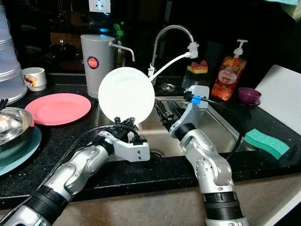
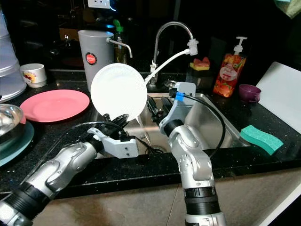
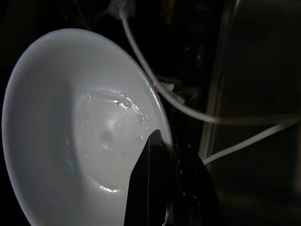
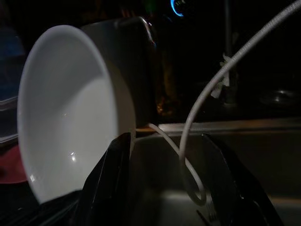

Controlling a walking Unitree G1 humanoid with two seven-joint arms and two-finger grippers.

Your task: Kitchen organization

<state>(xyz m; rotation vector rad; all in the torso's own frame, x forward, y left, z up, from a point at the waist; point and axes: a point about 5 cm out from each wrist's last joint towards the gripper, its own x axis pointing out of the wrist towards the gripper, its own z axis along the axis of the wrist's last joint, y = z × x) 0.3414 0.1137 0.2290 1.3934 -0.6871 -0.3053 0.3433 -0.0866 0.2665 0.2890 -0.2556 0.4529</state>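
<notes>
Left gripper pinches white bowl upright over sink; right gripper spread.

A black counter is carrying a pink plate at left and a green sponge at right.

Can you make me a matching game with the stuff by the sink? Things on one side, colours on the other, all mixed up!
Things:
1. bowl held up by the left gripper
2. plate lying flat on the counter
3. sponge
4. small cup beside the soap bottle

Colours:
A. purple
B. white
C. green
D. pink

Right pairs: 1-B, 2-D, 3-C, 4-A
</notes>
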